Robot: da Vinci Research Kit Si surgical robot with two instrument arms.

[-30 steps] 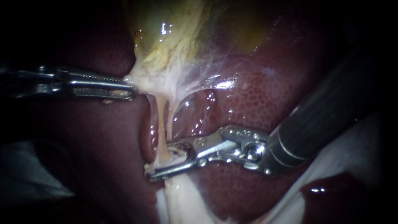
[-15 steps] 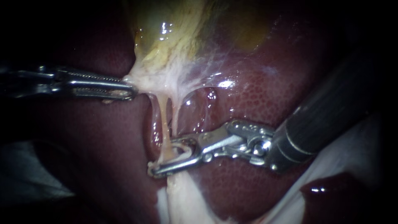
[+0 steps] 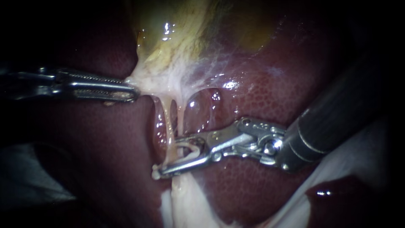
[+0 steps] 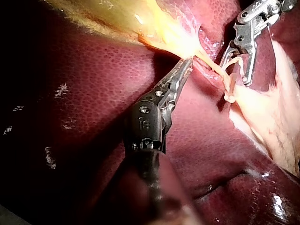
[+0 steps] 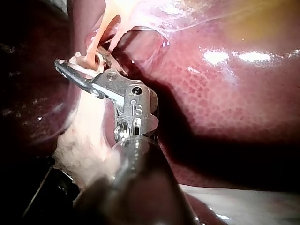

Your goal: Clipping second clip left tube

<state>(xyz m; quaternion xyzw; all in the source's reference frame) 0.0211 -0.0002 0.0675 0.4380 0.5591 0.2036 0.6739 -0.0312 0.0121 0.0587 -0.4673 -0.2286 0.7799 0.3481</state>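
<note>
**Left tube.** In the endoscope view the left tube is a thin, yellowish, glossy strand. It runs down from the white webbed tissue under the gallbladder to a broad pale band of tissue below. It is drawn taut and straight. A thinner whitish strand runs just beside it on the right. The lower end of the tube lies between the jaws of the right instrument.

**Right instrument.** The jaws stand apart with a visible gap, straddling the tube. A pale loop sits inside the gap; whether it is a clip or tissue cannot be told. The right wrist view shows the tube dropping in between the two jaws.

**Left instrument.** The left instrument is clamped on the white tissue at the lower end of the gallbladder. The left wrist view confirms the closed jaws pinching this tissue, with the tube leading away toward the right instrument.

**Surface and surroundings.** The liver is dark red, mottled and wet, with bright highlights. A pale sheet shows at the lower right. The surroundings are dark.
</note>
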